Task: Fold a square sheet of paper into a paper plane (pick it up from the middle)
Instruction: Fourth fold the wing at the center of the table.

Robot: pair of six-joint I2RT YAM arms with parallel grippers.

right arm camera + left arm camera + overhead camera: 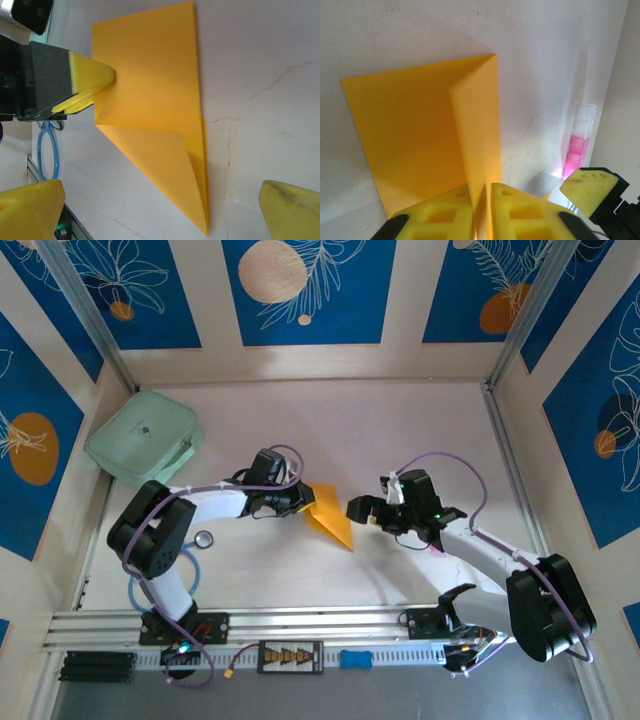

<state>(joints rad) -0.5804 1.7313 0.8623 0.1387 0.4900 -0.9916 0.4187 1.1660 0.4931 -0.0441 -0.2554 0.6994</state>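
The square sheet of paper (330,520) is orange-yellow and lies mid-table, folded into a long shape with a flap that tapers to a point at its near end (155,90). My left gripper (303,502) is slightly open around the sheet's left edge. In the left wrist view a raised fold of the sheet (420,135) runs between the yellow pads of the left gripper (482,192). My right gripper (360,510) stands open just right of the sheet. Its yellow fingers (30,210) are spread wide over the pointed end with nothing between them.
A mint-green case (145,437) sits at the back left by the wall. A small round metal piece (204,538) lies beside the left arm. A small pink object (577,145) stands to the right of the sheet. Walls enclose the table on three sides.
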